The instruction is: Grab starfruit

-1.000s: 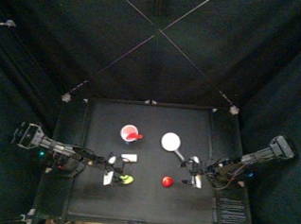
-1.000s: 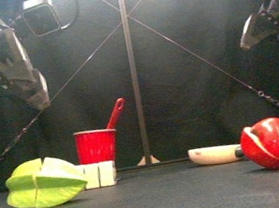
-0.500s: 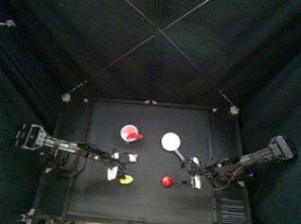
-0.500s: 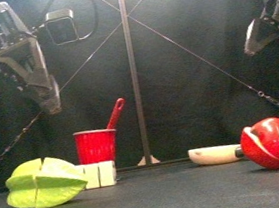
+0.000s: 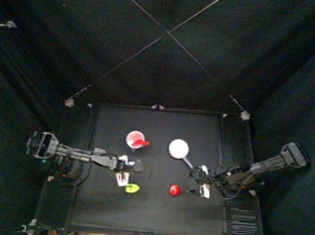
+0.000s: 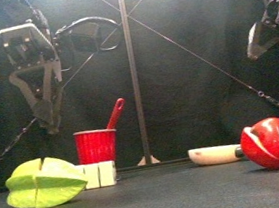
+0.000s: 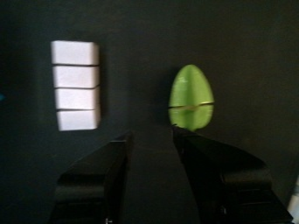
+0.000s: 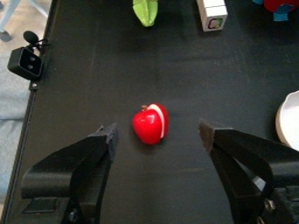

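Note:
The starfruit, a yellow-green ridged lump, lies at the table's front left. My left gripper hangs open above it, well clear, and just behind it in the top view. In the left wrist view the starfruit lies ahead of the open left gripper, off toward one jaw. My right gripper hangs open at the right, above a red lump.
A row of white blocks lies beside the starfruit. A red cup with a spoon stands behind it. A white disc and the red lump are on the table's right half.
My left arm has turned and sunk a little, and its gripper now hangs over the starfruit, jaws pointing down. The right arm has hardly moved.

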